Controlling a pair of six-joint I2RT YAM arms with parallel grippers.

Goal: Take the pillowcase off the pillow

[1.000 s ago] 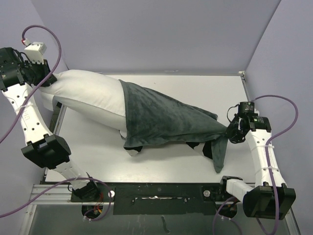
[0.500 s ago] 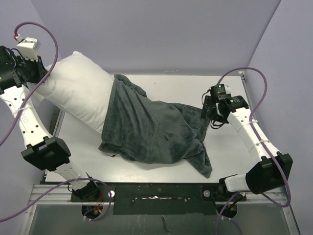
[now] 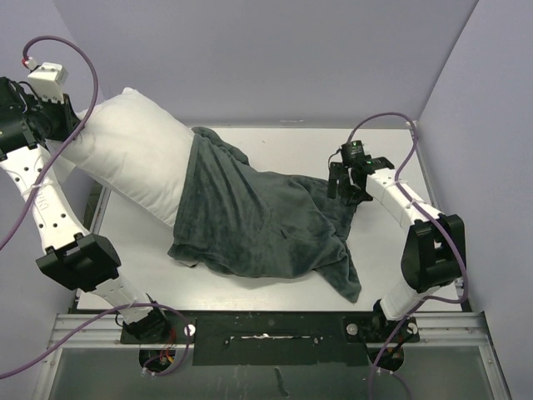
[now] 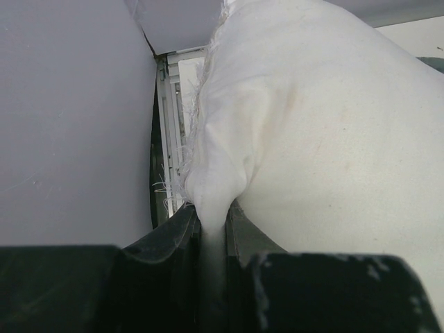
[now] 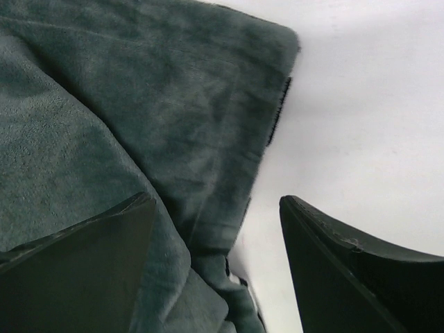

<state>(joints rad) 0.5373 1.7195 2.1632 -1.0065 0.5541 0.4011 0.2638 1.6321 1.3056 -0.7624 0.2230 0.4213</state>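
Observation:
The white pillow is lifted at the far left, its right end still inside the dark grey-green pillowcase, which lies crumpled across the table's middle. My left gripper is shut on the pillow's corner, white fabric pinched between its jaws. My right gripper hovers open over the pillowcase's right edge; in the right wrist view its jaws straddle the fleece edge and the bare table, holding nothing. A sliver of zebra pattern peeks out under the fleece.
The white table runs between purple walls at the left, back and right. A dark gap and metal rail line the table's left edge beside the wall. The arm bases sit on the black bar at the near edge.
My right gripper let go of the pillowcase's stretched corner, opened and moved back-left over its right edge. The pillowcase went slack and bunched up. My left gripper raised the pillow higher.

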